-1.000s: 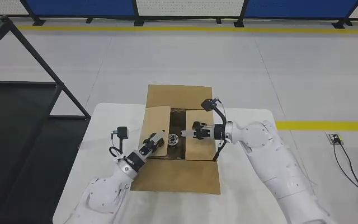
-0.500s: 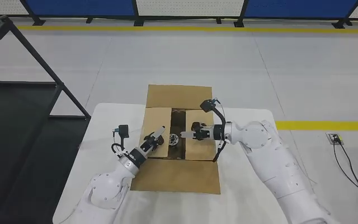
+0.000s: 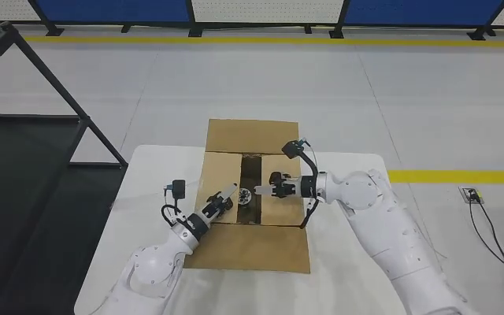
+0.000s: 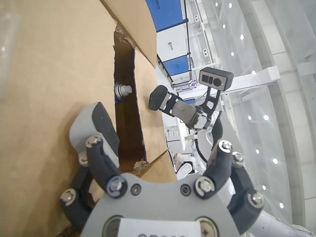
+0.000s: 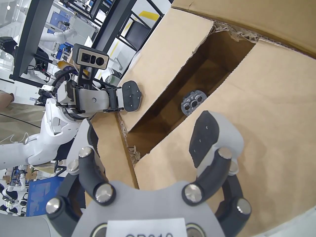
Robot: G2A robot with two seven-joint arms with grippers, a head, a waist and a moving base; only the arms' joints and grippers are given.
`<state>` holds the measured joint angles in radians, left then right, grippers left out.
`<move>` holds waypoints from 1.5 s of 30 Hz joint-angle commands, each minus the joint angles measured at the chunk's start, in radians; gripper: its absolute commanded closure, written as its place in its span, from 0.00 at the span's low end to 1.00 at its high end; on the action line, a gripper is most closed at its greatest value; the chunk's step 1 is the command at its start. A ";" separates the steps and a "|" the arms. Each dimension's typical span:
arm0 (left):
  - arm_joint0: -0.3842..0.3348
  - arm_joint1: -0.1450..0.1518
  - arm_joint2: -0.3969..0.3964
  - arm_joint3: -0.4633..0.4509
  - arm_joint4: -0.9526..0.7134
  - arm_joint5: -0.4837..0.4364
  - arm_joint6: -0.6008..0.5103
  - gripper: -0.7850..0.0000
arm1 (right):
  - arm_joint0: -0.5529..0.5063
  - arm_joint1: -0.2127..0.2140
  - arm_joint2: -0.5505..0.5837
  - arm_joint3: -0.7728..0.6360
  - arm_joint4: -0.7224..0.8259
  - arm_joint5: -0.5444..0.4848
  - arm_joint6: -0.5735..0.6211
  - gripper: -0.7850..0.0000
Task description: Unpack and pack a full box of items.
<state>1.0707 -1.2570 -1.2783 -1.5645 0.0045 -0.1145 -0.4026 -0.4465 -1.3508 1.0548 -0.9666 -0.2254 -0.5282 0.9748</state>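
Box [image 3: 252,135] is set at the centre of the top view on a white table [image 3: 150,177], its two inner flaps nearly shut with a narrow gap between. Either side of the gap, the left gripper [image 3: 224,197] and right gripper [image 3: 262,189] are held with jaws spread, each over a flap. A spray can [image 4: 121,89] is seen inside the gap.

A white table [image 3: 161,169] stands on a pale grey floor [image 3: 315,79]. Beyond the table, a yellow line [image 3: 236,39] runs across the floor in front of a row of blue panels [image 3: 110,9] on black feet. Left of the table stands a black metal frame [image 3: 47,87] over a dark mat [image 3: 39,181]. Right of the table are a shorter yellow stripe [image 3: 449,176] and a floor socket with a cable [image 3: 471,194]. High above the table, round ceiling lights [image 4: 251,72] dot a white roof.
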 commanded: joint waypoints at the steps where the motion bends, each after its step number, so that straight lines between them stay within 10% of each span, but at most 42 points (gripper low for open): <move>1: -0.001 0.000 0.001 0.001 0.001 0.006 0.002 0.00 | 0.000 0.001 -0.003 -0.001 0.000 0.002 -0.001 0.00; 28: 0.068 0.007 -0.078 -0.109 -0.116 -0.107 -0.029 0.00 | -0.008 0.012 -0.039 -0.058 -0.042 0.034 -0.037 0.00; 45: 0.348 0.077 -0.492 -0.190 -0.345 -0.399 -0.489 0.00 | -0.091 0.058 0.116 -0.151 0.015 0.057 -0.157 0.00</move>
<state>1.4008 -1.1840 -1.7419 -1.7620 -0.3442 -0.4905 -0.8660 -0.5373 -1.2925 1.1711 -1.1183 -0.2097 -0.4691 0.8172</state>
